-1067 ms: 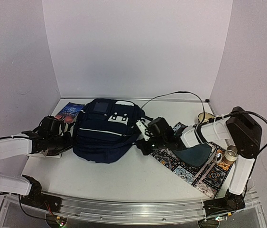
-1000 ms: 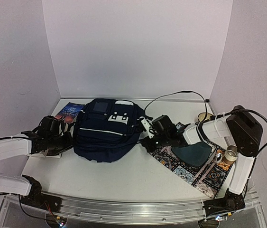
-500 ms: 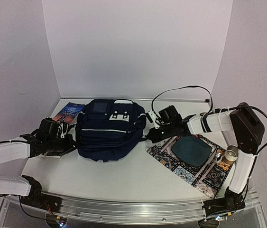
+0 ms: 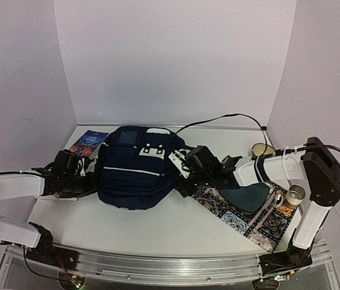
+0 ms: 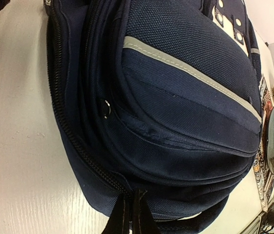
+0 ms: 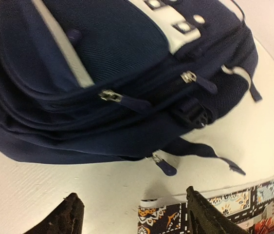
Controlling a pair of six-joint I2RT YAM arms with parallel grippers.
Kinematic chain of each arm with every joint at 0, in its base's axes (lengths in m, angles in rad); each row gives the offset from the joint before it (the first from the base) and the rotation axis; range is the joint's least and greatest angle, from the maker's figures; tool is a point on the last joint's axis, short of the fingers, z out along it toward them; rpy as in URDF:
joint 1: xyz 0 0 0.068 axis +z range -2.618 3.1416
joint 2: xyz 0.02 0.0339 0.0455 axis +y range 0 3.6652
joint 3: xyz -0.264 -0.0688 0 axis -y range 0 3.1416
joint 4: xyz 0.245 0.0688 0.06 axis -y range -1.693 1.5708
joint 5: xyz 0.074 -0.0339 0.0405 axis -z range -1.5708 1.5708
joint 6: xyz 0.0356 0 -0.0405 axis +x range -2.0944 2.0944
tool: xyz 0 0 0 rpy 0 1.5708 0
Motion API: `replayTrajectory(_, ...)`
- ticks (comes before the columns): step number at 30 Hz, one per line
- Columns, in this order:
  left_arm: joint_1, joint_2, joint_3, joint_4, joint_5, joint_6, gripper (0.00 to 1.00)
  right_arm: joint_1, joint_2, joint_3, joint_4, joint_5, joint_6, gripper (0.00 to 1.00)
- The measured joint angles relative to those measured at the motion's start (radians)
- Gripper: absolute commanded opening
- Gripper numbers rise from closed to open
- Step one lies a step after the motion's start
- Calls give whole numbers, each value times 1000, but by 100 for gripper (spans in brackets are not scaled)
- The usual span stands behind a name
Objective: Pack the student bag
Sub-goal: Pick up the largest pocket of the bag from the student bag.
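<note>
The student bag point(image 4: 134, 172), dark navy with a white stripe and white patches, lies flat on the table between my two arms. My left gripper point(image 4: 90, 179) is at its left edge. In the left wrist view that left gripper point(image 5: 131, 214) is shut, pinching the bag point(image 5: 175, 97) at the seam beside its zipper. My right gripper point(image 4: 179, 178) is at the bag's right side. In the right wrist view the right gripper point(image 6: 137, 214) stands open over bare table, a short way from the bag point(image 6: 102, 58). A blue zipper pull point(image 6: 166, 166) hangs just beyond the fingertips.
A patterned mat point(image 4: 260, 226) lies at the right with a dark teal pad point(image 4: 251, 196) on it; its corner point(image 6: 161, 219) shows between my right fingers. A booklet point(image 4: 88, 143) lies at the back left, a tape roll point(image 4: 293, 196) and a round gold object point(image 4: 260, 149) at the right.
The right gripper swung back and to the right, then returned to the bag's right side, and its jaws went from shut to open. The left gripper stayed shut at the bag's left edge.
</note>
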Motion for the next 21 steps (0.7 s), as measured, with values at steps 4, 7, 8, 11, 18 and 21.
replayTrajectory(4, -2, 35, 21, 7, 11, 20, 1, 64, -12, 39, 19, -12, -114, 78)
replayTrajectory(7, -5, 68, 43, 8, 19, 36, 2, 106, 7, 91, 24, -28, -206, 80)
replayTrajectory(8, -7, 78, 50, 9, 22, 41, 2, 116, 23, 114, 27, -32, -233, 80)
replayTrajectory(11, -9, 94, 63, 14, 32, 50, 2, 135, 86, 174, 34, -37, -304, 80)
replayTrajectory(18, -14, 104, 74, 16, 50, 71, 2, 137, 240, 269, 23, -14, -431, 75)
replayTrajectory(21, -14, 105, 74, 16, 54, 72, 3, 136, 285, 301, 18, 14, -472, 65)
